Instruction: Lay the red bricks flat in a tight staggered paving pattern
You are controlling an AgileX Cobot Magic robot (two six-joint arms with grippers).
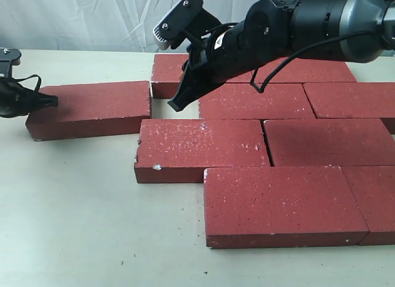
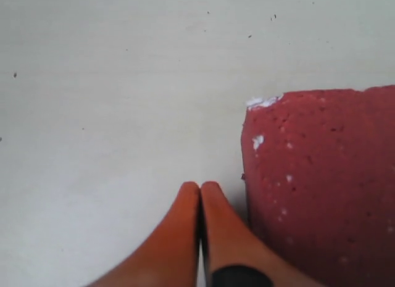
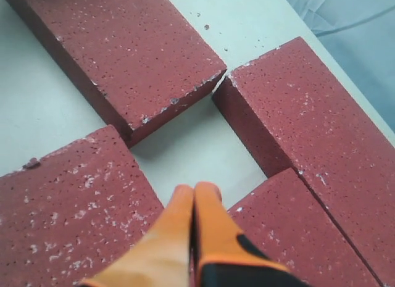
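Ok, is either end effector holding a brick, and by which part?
Nothing is held. Both are shut empty: left end effector beside the end of a brick, right end effector above a gap.

The exterior view is evenly and brightly lit by soft, diffuse light, and no hard glare is seen. Only faint, soft-edged shadows are cast: a dim patch is thrown by the left arm onto the red brick beside it, and the bricks' near faces are darkened slightly against the pale table. The left wrist view is rendered soft throughout, with the table washed out almost to white and the left gripper blurred at close range. In the right wrist view the brick grain is resolved sharply, while the right gripper is left out of focus in the foreground.
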